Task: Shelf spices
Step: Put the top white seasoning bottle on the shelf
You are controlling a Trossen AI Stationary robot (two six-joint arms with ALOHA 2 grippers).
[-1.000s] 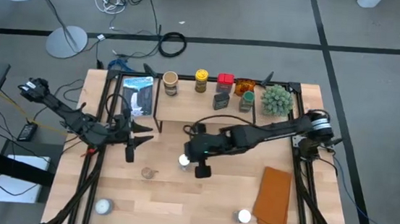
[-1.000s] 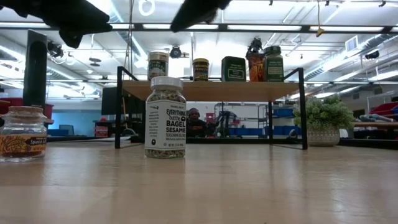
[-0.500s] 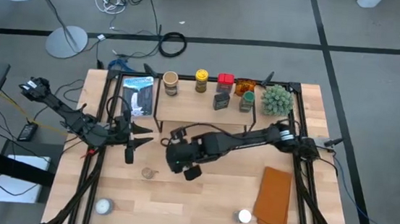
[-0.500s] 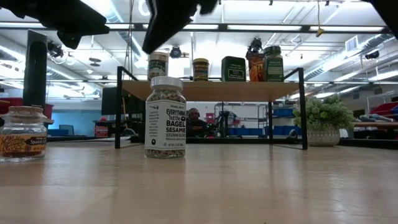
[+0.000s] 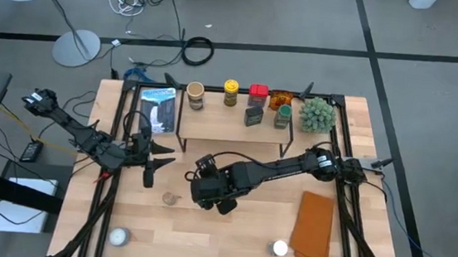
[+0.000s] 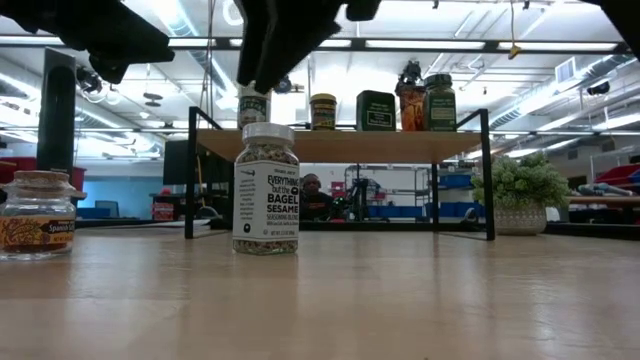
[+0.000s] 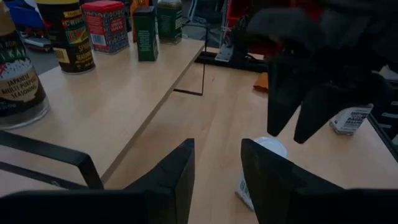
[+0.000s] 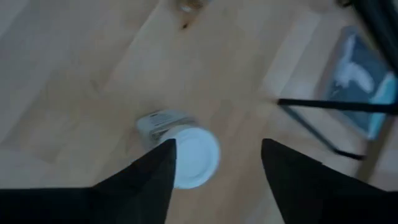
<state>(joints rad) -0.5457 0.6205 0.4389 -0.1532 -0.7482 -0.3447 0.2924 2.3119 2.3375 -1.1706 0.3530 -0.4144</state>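
The right gripper (image 5: pixel 207 191) hangs over the middle of the table (image 5: pixel 228 237), its 2 fingers (image 8: pixel 149 180) spread wide with nothing between them, directly above a white-lidded jar (image 8: pixel 186 155) labelled bagel sesame (image 6: pixel 266 188). That jar stands upright on the bare wood, in front of the shelf (image 5: pixel 229 122) and apart from it, and the fingers are still well above its lid. The left gripper (image 5: pixel 148 174) waits at the table's left, near the shelf's left end, its fingers (image 7: pixel 174 180) apart and holding nothing. On the shelf's far edge stand 6 spices: a brown-lidded jar (image 5: pixel 194 95), a yellow-lidded tin (image 5: pixel 230 92), a red box (image 5: pixel 258 94), a dark tin (image 5: pixel 252 116), an orange jar and a green-lidded jar (image 5: pixel 282 115). A short glass jar (image 6: pixel 37 213) with a brown lid stands on the table left of the bagel jar. Another white-lidded jar (image 5: pixel 279 249) sits at the near edge, just left of the orange-brown cloth (image 5: pixel 317 228), and a pale-lidded jar stands at the near left corner. A green spiky plant (image 5: pixel 317 114) stands at the shelf's right end.
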